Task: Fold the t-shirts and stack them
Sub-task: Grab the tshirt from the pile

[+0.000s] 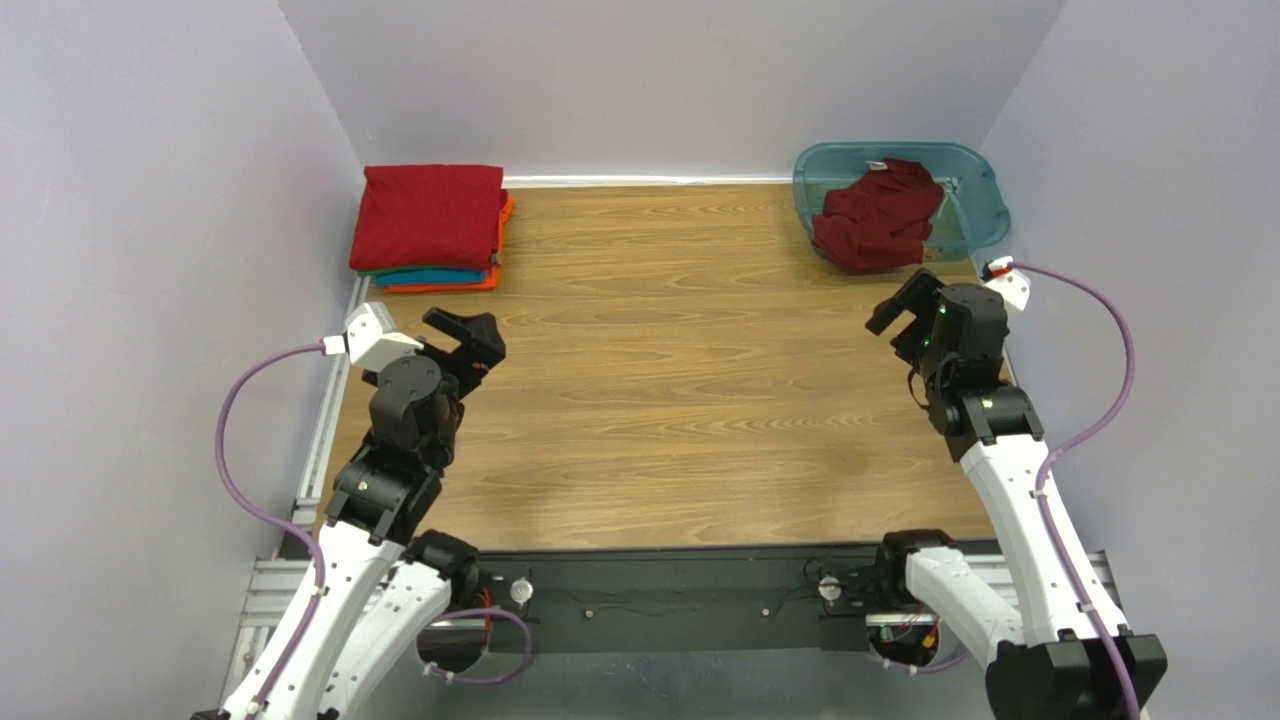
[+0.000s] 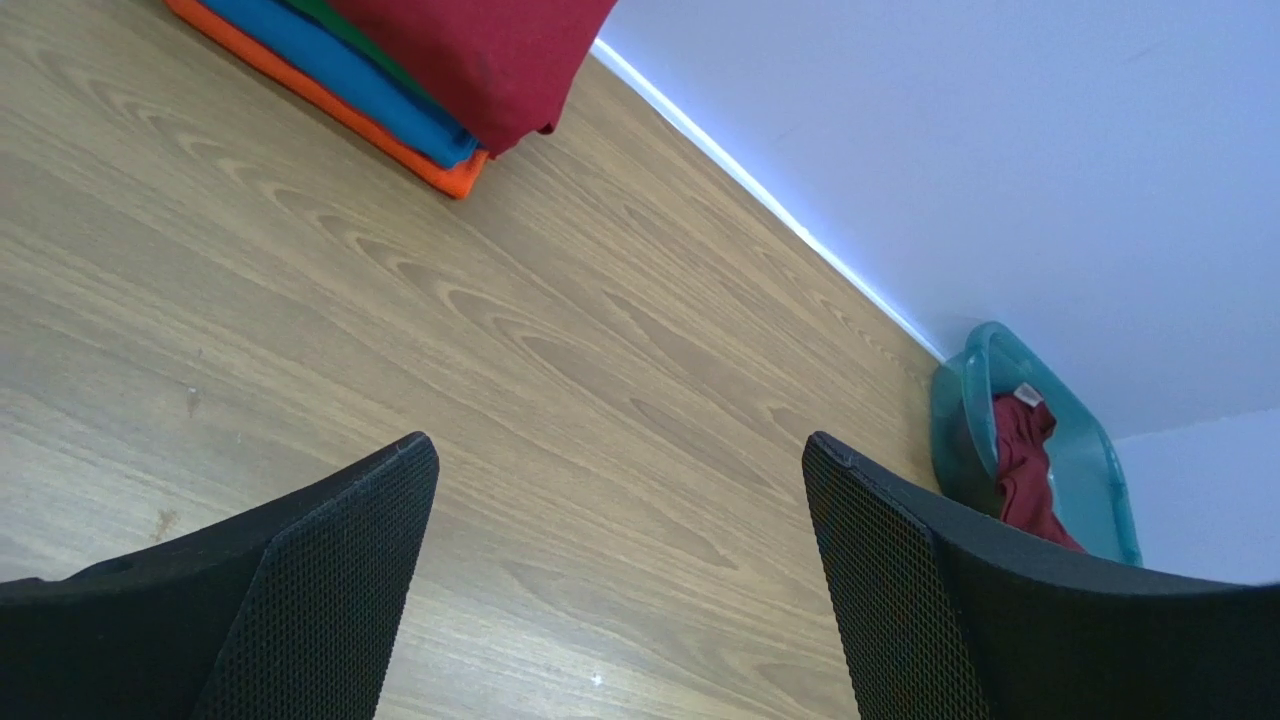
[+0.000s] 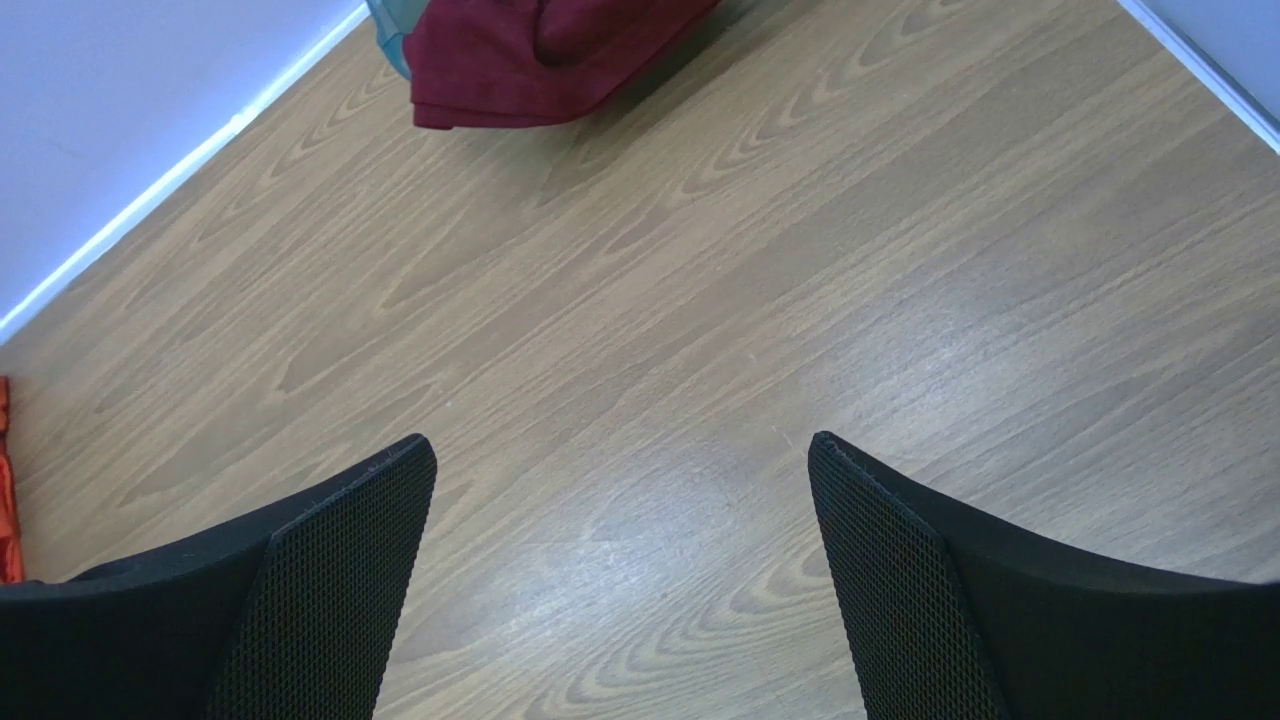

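Wood-grain tabletop carries our folded red, teal and orange cloth t-shirts. Our left and right jaws gape empty.

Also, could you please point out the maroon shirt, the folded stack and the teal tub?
maroon shirt (image 1: 876, 221): top external view, middle of the crumpled cloth.
folded stack (image 1: 428, 215): top external view, middle of the red top shirt.
teal tub (image 1: 974, 195): top external view, bare right-hand wall.

The wood-grain table has a slight sheen; soft matt cloth t-shirts; translucent glossy plastic tub.
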`<state>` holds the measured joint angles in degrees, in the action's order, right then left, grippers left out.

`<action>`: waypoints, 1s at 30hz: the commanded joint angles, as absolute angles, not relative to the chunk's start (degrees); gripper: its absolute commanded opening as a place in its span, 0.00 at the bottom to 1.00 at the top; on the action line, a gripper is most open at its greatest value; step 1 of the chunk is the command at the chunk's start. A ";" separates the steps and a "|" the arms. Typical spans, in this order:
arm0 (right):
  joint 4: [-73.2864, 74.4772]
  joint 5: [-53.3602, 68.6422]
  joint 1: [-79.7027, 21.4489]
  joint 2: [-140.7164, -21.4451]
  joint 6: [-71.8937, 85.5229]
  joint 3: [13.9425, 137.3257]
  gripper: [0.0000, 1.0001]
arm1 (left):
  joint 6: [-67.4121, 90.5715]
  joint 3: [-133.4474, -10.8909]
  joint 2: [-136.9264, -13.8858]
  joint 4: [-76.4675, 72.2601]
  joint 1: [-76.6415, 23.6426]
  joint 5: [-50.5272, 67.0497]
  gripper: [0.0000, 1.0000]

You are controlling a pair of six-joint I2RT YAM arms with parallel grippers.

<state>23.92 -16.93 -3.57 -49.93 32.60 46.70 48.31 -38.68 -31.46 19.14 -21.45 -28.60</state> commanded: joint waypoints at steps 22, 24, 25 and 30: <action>24.52 -21.97 -1.23 -106.50 21.01 99.03 1.00 | 49.83 -32.61 -30.93 16.61 -21.27 -30.93 0.98; 24.52 -23.02 -0.79 -110.37 19.96 102.73 1.00 | 50.27 -32.70 -31.46 17.05 -21.27 -31.72 0.98; 24.52 -23.81 -0.27 -114.83 18.91 106.92 1.00 | 50.53 -32.61 -31.64 17.57 -21.27 -31.82 0.98; 24.61 -22.51 2.54 -128.54 14.86 120.57 1.00 | 51.94 -31.03 -31.12 16.17 -21.27 -34.27 0.98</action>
<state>23.86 -21.54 0.25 -120.31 19.29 112.14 50.30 -32.18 -31.64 17.19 -21.45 -30.11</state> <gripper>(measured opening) 0.998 0.985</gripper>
